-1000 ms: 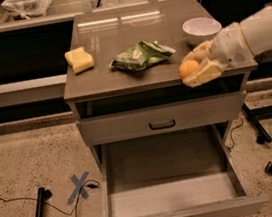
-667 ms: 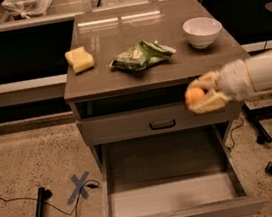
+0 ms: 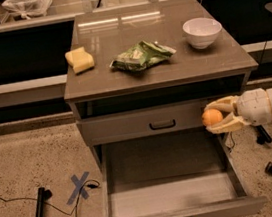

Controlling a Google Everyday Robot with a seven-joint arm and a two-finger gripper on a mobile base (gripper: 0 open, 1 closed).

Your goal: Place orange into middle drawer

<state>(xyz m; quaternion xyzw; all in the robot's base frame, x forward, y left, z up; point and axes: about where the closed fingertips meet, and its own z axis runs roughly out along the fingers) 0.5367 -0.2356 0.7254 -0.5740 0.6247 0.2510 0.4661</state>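
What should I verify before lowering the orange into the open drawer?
1. Pincer grips orange, at the right end of the upper drawer front: ok.
2. Middle drawer pulled out: ok.
3. Drawer floor shows no obstruction: ok.
4. Orange over the opening, inside the right wall: cannot tell; it hangs close to that wall.
5. White bowl on the top, out of the pincer's way: ok.

orange (image 3: 211,116): small, round, clasped in hand (image 3: 214,118), above right rear edge of middle drawer (image 3: 168,197); drawer grey, pulled open.
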